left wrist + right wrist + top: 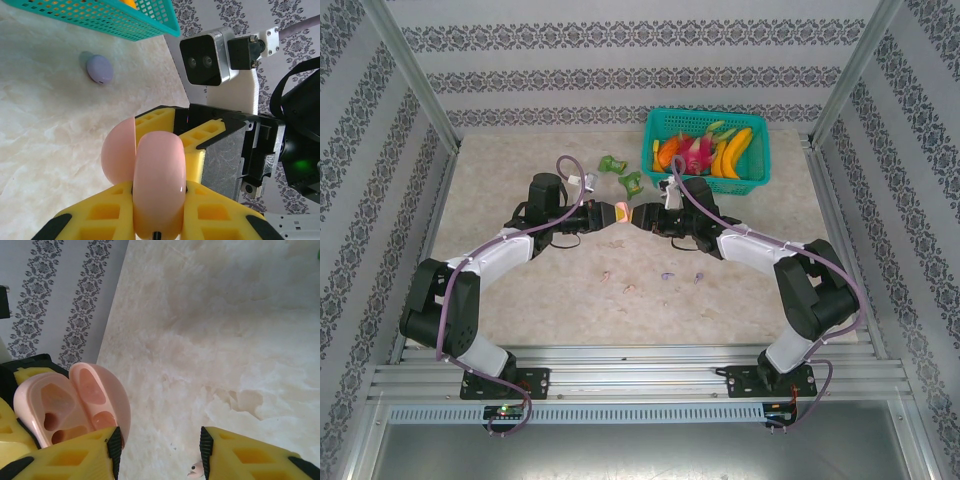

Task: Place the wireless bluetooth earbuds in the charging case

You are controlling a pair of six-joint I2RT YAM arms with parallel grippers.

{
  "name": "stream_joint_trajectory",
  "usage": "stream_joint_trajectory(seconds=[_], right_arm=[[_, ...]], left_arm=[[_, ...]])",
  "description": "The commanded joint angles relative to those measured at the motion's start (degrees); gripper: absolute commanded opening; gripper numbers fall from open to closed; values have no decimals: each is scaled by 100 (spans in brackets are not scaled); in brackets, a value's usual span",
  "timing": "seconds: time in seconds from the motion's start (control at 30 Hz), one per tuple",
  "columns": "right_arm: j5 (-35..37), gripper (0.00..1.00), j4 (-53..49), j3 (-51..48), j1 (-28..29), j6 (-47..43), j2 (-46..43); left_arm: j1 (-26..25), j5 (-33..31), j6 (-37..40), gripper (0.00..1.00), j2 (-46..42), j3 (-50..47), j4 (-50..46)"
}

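Currently the left gripper [608, 213] is pressed tight on the open pink charging case [75, 400], whose lid is swung back with the wells facing the right gripper [160, 447]. That gripper's fingers are spread with nothing between them, the case lid just beside one finger. Pink and purple earbuds [630, 289] lie loose on the table [520, 290], on the arm-base side of both grippers. A purple case [99, 68] lies beyond the left fingertips.

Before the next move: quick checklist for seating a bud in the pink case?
1. Left gripper clamped on pink case: ok.
2. Case open, wells empty: ok.
3. Earbud in right gripper: no; jaws apart, small pale piece beside one finger.
4. Loose earbuds lying on table for pickup: ok.
5. Purple case clear of both arms: ok.
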Motion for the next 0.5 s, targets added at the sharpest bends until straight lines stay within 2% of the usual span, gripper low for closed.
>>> stream_joint_trajectory(seconds=[0.0,0.23,0.47], right_arm=[[25,47,102,44,-20,1,57],[-291,47,250,167,-12,32,48],[-458,42,409,162,-95,163,82]], left_arm=[[34,156,25,5,-135,169,189],[35,194,-10,5,-138,133,263],[25,374,-230,5,-87,100,563]])
